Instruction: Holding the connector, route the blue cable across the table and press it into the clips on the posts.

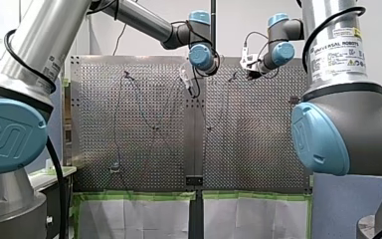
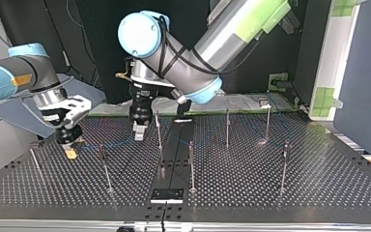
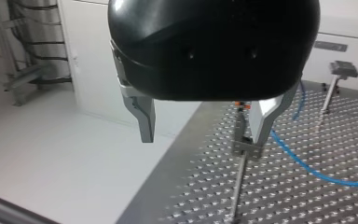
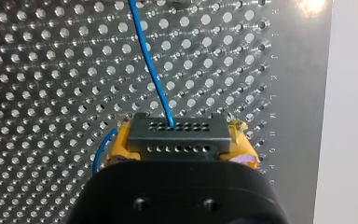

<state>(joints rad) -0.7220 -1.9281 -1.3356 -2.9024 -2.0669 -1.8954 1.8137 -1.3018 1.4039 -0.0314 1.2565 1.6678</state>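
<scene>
blue cable (image 4: 151, 70) | trails over the tabletop (image 4: 42, 65) from the connector (image 4: 178, 135), clamped in my right hand (image 4: 179, 142) | my left hand (image 3: 205, 128) open, empty, beside a post (image 3: 238, 186) | clipping looks mostly done

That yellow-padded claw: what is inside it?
A grey connector with two rows of holes sits between my right claw's yellow pads, the blue cable leaving it. Its back end is hidden by the claw's black body.
</scene>
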